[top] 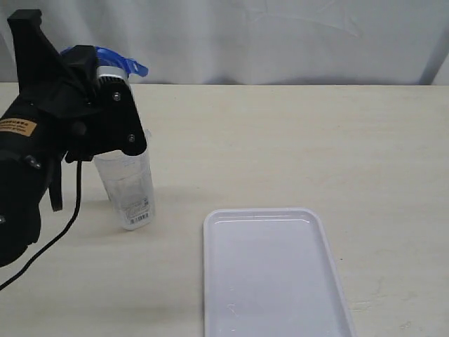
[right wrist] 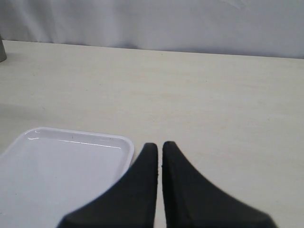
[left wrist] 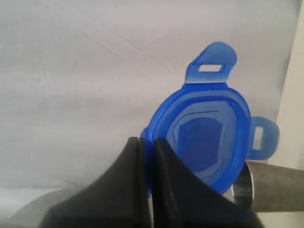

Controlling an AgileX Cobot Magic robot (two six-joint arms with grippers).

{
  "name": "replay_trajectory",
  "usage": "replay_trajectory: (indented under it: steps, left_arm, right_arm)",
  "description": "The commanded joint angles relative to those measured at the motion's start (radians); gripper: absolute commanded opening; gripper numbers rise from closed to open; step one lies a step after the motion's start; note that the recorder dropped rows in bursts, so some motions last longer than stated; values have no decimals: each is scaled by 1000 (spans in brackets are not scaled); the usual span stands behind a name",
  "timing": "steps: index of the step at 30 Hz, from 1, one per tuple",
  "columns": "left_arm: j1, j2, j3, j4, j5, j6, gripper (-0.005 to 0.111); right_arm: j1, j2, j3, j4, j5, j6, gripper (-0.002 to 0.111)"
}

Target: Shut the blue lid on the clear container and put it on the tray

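Observation:
My left gripper (left wrist: 147, 141) is shut on the edge of the blue lid (left wrist: 204, 130), which it holds up in the air with its flaps spread. In the exterior view the blue lid (top: 116, 57) shows just above the black left arm (top: 91, 119), over the clear container (top: 130, 189). The container stands open on the table with a label near its base, and the arm hides its top. The white tray (top: 273, 277) lies empty to the container's right. My right gripper (right wrist: 159, 146) is shut and empty, low over the table beside the tray's (right wrist: 61, 166) corner.
A grey steel cup (left wrist: 270, 186) sits close behind the lid, and its silver rim (top: 112, 74) peeks out by the left arm. A white backdrop closes off the far table edge. Bare table stretches right of the tray.

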Motion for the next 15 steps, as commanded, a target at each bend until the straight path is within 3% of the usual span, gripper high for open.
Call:
replay_trajectory:
  steps: [1, 5, 9, 12, 15]
  left_arm:
    - [3, 11, 2, 25, -37, 30, 0]
    - [-20, 14, 2, -46, -88, 30, 0]
    - [-100, 14, 6, -86, -116, 30, 0]
    - [-166, 14, 58, -85, -130, 30, 0]
    - [-178, 14, 117, -66, -170, 30, 0]
  right_arm:
    - [-3, -3, 1, -4, -7, 0, 4]
    - [-3, -3, 1, -4, -7, 0, 4]
    - [-3, -3, 1, -4, -7, 0, 4]
    - [-3, -3, 1, -4, -7, 0, 4]
    - [-3, -3, 1, -4, -7, 0, 4]
